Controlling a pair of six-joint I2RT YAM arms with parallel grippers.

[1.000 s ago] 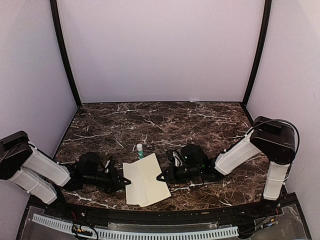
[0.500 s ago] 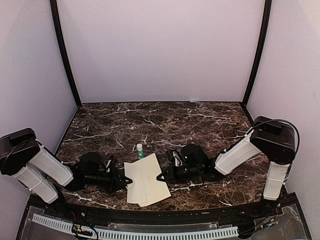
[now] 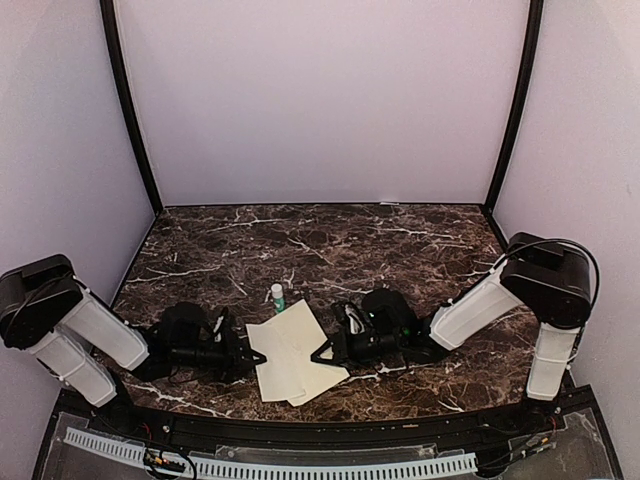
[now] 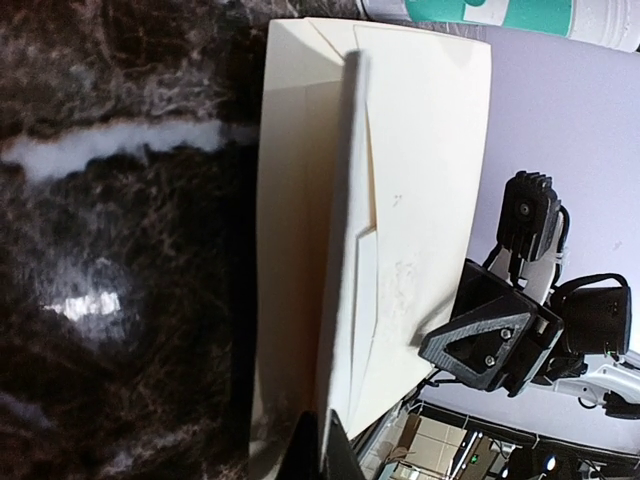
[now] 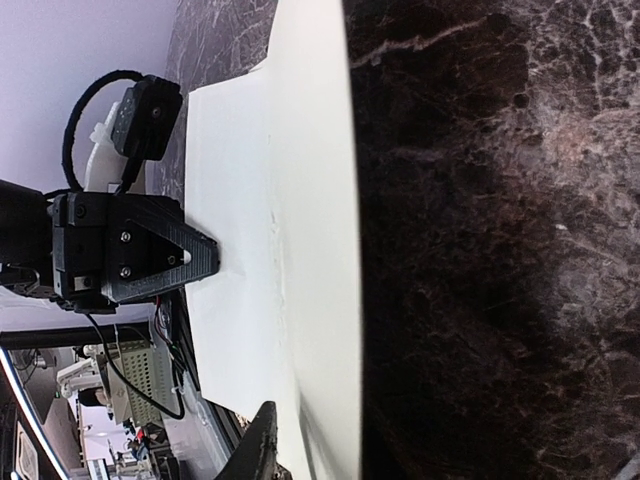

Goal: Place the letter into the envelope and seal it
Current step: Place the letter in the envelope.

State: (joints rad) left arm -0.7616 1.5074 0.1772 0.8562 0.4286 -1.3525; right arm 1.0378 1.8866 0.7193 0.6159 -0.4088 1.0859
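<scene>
The cream envelope (image 3: 300, 345) lies on the dark marble between the two arms, with a second cream layer (image 3: 270, 368) sticking out under it on the right. No printed text shows, so the letter is hidden. My left gripper (image 3: 247, 353) is shut on the envelope's left edge; in the left wrist view its fingers (image 4: 322, 450) pinch a raised fold of the envelope (image 4: 420, 200). My right gripper (image 3: 318, 353) sits at the right edge. Only one of its fingers (image 5: 262, 445) shows, lying over the pale sheet (image 5: 270, 250), and its other finger is hidden.
A white glue stick with a green band (image 3: 277, 296) stands just behind the paper, also at the top of the left wrist view (image 4: 490, 12). The table's front rail (image 3: 300, 430) runs close below the paper. Lilac walls enclose the marble top.
The paper has turned and slid a little back with my left gripper. The right arm has barely moved.
</scene>
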